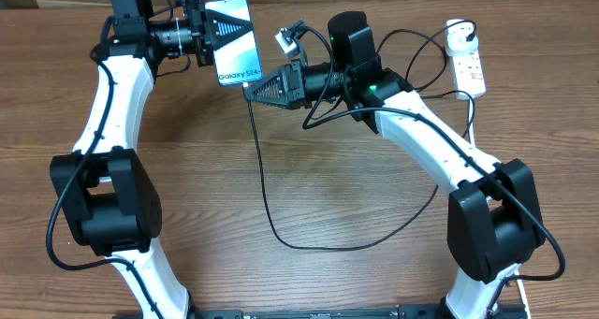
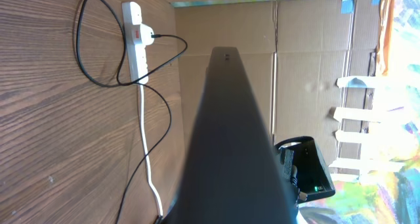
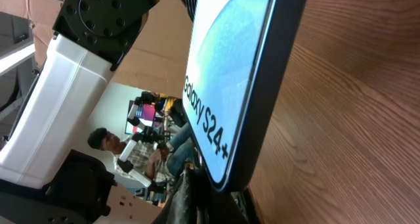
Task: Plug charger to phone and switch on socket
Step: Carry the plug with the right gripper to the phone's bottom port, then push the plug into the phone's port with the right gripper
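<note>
My left gripper (image 1: 234,24) is shut on the phone (image 1: 236,46) and holds it above the table at the back left, its teal screen facing up. In the left wrist view the phone (image 2: 230,138) is a dark slab filling the middle and hiding my fingers. My right gripper (image 1: 253,87) is shut on the charger's tip, right at the phone's bottom edge (image 3: 226,178); the connector itself is hidden. The charger's black cable (image 1: 271,225) loops over the table to a round white adapter (image 1: 457,40) in the socket (image 1: 471,71) at the back right. The socket (image 2: 136,37) shows a red switch.
The socket's white cord (image 2: 144,138) runs along the right side of the table toward the front. Cardboard walls (image 2: 308,27) stand behind the table. Both arm bases (image 1: 103,202) occupy the front corners. A person (image 3: 108,145) shows in the background.
</note>
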Robot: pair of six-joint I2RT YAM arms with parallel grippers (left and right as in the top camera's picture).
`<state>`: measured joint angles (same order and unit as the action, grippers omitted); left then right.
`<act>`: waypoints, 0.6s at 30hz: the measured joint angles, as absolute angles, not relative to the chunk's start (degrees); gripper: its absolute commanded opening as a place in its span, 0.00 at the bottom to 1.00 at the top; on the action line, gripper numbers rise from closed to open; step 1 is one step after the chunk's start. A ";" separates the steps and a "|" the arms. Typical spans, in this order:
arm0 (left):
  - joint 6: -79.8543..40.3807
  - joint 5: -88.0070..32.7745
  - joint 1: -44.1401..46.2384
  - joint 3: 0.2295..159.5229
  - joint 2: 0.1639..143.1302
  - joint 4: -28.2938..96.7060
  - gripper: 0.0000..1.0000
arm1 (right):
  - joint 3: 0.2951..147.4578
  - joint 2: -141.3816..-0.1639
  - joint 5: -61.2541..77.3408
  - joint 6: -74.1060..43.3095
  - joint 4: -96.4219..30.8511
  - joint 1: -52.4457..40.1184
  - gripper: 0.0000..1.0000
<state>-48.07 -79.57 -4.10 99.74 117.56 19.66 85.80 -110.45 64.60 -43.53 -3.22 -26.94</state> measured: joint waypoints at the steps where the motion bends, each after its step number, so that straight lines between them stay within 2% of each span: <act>1: -48.07 -79.57 -4.10 99.74 117.56 19.66 0.04 | 85.80 -110.45 64.55 -43.51 -3.25 -26.94 0.04; 18: -48.07 -79.55 -4.10 99.74 117.56 19.44 0.04 | 85.80 -110.45 64.45 -43.72 -3.25 -27.00 0.04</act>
<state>-48.07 -79.55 -4.10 99.74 117.56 19.44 85.80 -110.45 64.45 -43.72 -3.25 -27.00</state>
